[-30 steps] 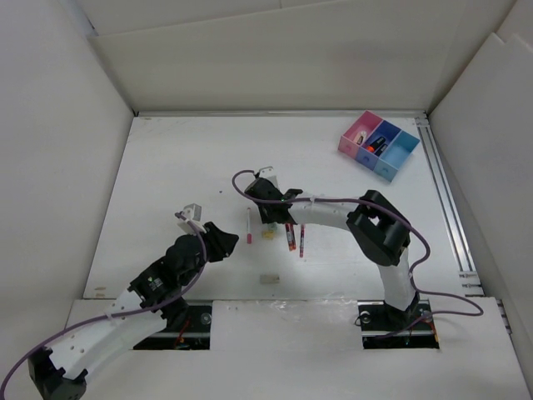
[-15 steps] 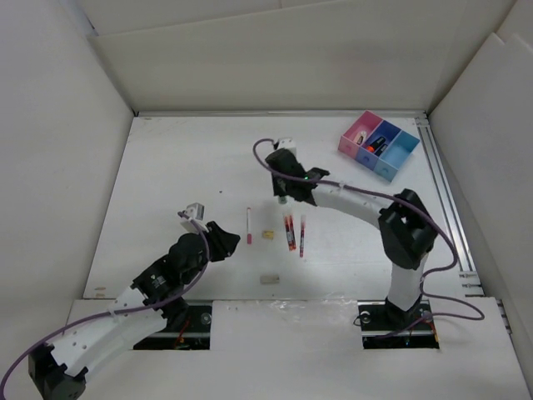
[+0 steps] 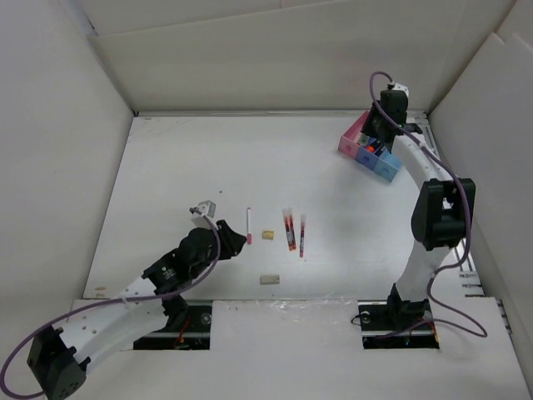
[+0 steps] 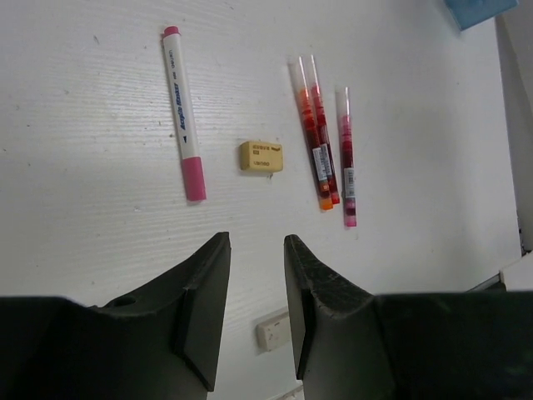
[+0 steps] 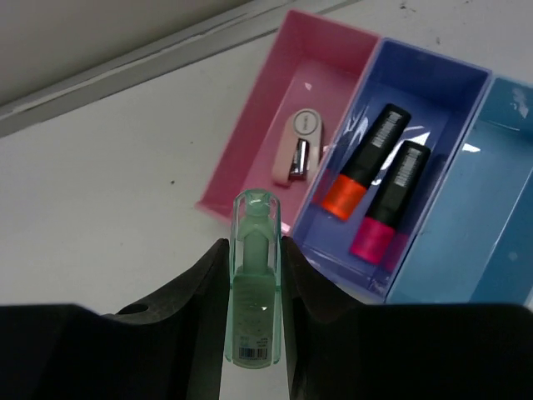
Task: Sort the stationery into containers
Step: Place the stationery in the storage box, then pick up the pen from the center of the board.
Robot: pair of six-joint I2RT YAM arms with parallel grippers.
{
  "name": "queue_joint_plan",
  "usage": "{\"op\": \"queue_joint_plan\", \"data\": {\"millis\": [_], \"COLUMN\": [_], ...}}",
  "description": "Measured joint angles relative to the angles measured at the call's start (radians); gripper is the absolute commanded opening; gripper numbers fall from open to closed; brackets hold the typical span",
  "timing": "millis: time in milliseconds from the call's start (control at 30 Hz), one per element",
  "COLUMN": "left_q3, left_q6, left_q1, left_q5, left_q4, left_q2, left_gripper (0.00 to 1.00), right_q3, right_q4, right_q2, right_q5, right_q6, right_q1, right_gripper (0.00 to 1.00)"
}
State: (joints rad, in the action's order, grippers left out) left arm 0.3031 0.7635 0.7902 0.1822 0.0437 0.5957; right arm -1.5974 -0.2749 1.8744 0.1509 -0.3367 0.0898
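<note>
Right gripper (image 5: 254,250) is clamped on a pale green pen (image 5: 252,317), holding it above the three-bin tray (image 5: 250,158) at the far right, likely ready to drop it in. Left gripper (image 4: 254,267), jaws apart, hangs over the bench (image 4: 100,217) near a pink marker (image 4: 183,117), probably its next pick.

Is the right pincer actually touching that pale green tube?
Touching: the right wrist view shows the right pincer pressed against both sides of the pale green tube.
</note>
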Motion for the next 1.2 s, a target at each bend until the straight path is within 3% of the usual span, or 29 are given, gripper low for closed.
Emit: {"op": "queue_joint_plan", "data": {"millis": [233, 467, 767, 867, 933, 1067, 1100, 1200], "left_q3": [0.0, 0.002, 0.058, 0.077, 0.08, 0.081, 0.083, 0.096], "left_q6": [-0.015, -0.029, -0.047, -0.049, -0.05, -0.05, -0.05, -0.05], "left_q1": [0.0, 0.0, 0.0, 0.0, 0.0, 0.0, 0.0, 0.0], "left_q5": [-0.007, -0.016, 0.002, 0.007, 0.01, 0.021, 0.025, 0.034], "left_q4": [-0.036, -0.064, -0.069, -0.07, -0.071, -0.069, -0.069, -0.069], "left_q2": [0.072, 0.162, 0.241, 0.262, 0.266, 0.266, 0.267, 0.289], "left_gripper": [0.29, 0.29, 0.29, 0.29, 0.29, 0.29, 0.29, 0.27], "right_q3": [-0.061, -0.101, -0.186, -0.185, -0.176, -0.073, -0.018, 0.149], "right_q4": [-0.002, -0.005, -0.01, -0.011, -0.01, -0.007, -0.001, 0.004], "right_q2": [0.132, 0.189, 0.228, 0.228, 0.22, 0.129, 0.079, -0.095], "right_q5": [-0.109, -0.148, -0.173, -0.175, -0.175, -0.172, -0.169, -0.161], "right_q6": [-0.01, -0.015, -0.017, -0.016, -0.014, 0.004, 0.007, 0.013], "right_q1": [-0.157, -0.219, -0.218, -0.219, -0.215, -0.195, -0.18, -0.095], "right_gripper": [0.25, 0.28, 0.51, 0.51, 0.46, 0.16, 0.04, 0.0]}}
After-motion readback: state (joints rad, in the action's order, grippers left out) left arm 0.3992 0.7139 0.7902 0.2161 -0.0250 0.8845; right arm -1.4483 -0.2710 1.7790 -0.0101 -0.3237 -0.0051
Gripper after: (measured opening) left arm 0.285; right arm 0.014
